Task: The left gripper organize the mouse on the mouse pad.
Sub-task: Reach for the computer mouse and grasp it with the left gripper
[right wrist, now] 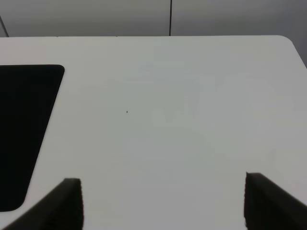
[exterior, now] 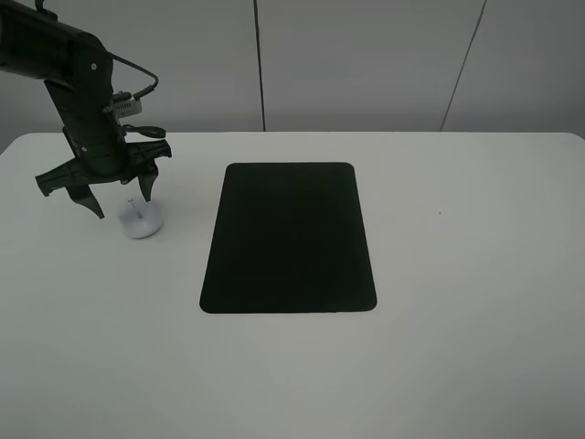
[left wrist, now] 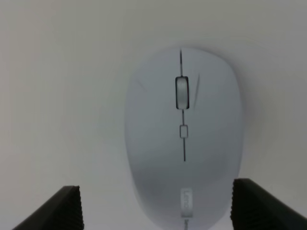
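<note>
The white oval mouse (exterior: 143, 219) lies on the white table, left of the black mouse pad (exterior: 289, 238) and apart from it. My left gripper (exterior: 121, 206) hangs open just above the mouse, one finger on each side of it, the mouse nearer the right finger. In the left wrist view the mouse (left wrist: 183, 139), with its grey scroll wheel, fills the space between the two spread fingertips of the left gripper (left wrist: 160, 211), without touching them. In its wrist view my right gripper (right wrist: 168, 206) is open with nothing between its fingers, over bare table beside the pad's corner (right wrist: 24, 129).
The white table (exterior: 457, 274) runs to a pale wall at the back. The dark left arm (exterior: 78, 82) reaches in from the upper left. The right arm does not show in the exterior view.
</note>
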`<state>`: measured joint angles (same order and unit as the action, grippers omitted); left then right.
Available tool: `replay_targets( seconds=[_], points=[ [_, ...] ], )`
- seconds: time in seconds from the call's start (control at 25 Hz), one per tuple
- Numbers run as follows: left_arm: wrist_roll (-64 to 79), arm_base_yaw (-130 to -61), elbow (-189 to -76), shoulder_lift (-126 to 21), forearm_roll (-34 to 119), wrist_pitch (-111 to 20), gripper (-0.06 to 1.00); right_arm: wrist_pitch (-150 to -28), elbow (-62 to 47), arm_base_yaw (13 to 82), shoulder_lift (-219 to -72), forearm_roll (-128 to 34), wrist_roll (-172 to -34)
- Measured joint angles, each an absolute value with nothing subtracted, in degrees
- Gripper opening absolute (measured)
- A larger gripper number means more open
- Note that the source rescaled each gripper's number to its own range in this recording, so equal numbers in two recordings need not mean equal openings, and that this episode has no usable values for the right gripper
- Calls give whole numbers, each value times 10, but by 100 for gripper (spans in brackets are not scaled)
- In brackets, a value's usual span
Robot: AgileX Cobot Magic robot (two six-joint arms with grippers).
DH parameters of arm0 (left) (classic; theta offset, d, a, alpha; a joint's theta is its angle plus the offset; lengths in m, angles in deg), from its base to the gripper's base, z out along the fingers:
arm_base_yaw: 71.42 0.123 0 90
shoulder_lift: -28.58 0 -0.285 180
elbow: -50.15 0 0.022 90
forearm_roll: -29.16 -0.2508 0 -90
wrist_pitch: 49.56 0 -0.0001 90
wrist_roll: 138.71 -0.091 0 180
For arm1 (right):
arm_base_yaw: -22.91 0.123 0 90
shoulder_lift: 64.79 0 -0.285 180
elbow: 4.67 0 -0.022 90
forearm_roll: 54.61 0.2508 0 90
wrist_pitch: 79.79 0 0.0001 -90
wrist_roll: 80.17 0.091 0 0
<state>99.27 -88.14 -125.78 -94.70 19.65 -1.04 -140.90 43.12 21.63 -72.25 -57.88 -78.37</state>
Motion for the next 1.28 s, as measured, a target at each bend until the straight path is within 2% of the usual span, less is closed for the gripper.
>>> replay_targets(
  seconds=[0.12, 0.16, 0.2, 0.28, 0.32, 0.4, 0.48, 1.28],
  points=[
    [993, -881, -1258, -947, 194, -16, 20, -1409, 431, 216, -722, -579, -784],
    [995, -881, -1258, -947, 194, -20, 24, -1409, 431, 216, -722, -579, -784],
    [999, -881, -1258, -947, 194, -25, 36, -1409, 431, 216, -722, -579, -784],
    [1001, -881, -1258, -947, 193, -30, 78, -1409, 431, 216, -722, -579, -784],
    [1001, -881, -1258, -947, 191, -32, 88, -1409, 431, 216, -722, -579, -784],
    [1006, -881, -1258, -947, 186, -34, 97, -1409, 431, 216, -722, -579, -784],
    [1012, -880, -1258, -947, 185, -35, 99, -1409, 431, 216, -722, -579, -784],
    [1049, -876, -1258, -991, 179, -86, 100, -1409, 431, 216, -722, -579, -784]
  ],
)
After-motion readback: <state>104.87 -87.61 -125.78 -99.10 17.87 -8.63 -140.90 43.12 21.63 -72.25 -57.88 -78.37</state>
